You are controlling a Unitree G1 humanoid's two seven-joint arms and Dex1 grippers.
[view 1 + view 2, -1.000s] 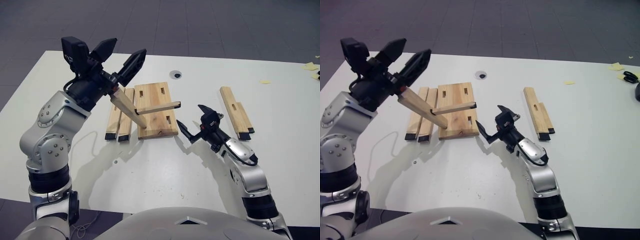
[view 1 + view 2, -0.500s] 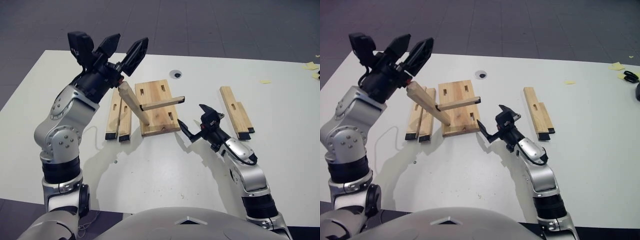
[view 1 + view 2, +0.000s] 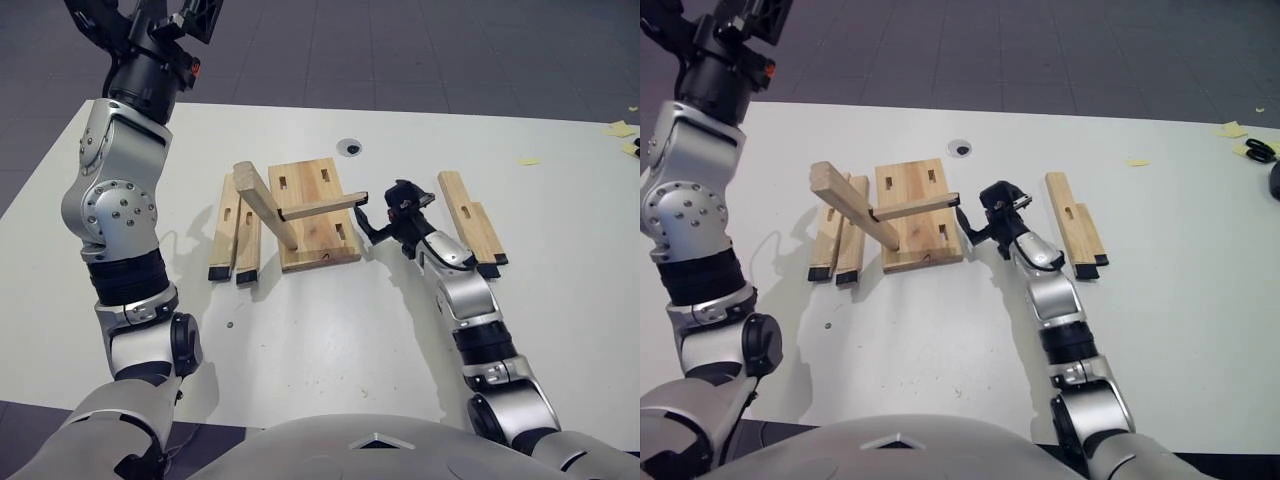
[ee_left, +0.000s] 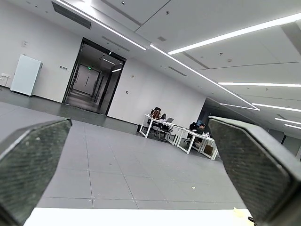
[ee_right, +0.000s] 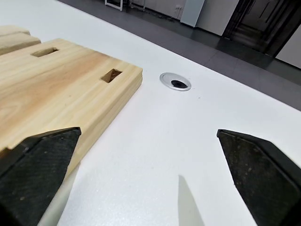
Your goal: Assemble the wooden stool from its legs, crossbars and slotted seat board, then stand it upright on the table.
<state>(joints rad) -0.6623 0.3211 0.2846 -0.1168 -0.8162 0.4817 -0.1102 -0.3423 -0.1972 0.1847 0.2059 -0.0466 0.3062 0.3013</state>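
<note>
1. Seat board (image 3: 305, 180) lies flat on the table (image 3: 330, 330); a tilted leg (image 3: 262, 200) with a crossbar (image 3: 320, 209) rises from it.
2. Right gripper (image 5: 148, 132) is at the board's right edge, fingers spread wide, empty.
3. Left gripper (image 4: 141, 122) is high above the board's left side, spread wide, empty.

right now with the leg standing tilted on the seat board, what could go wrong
1. The leg stands tilted on the seat board with no gripper holding it; it could tip over.
2. The open right gripper is close to the free end of the crossbar; a slight nudge might knock the leg down.
</note>
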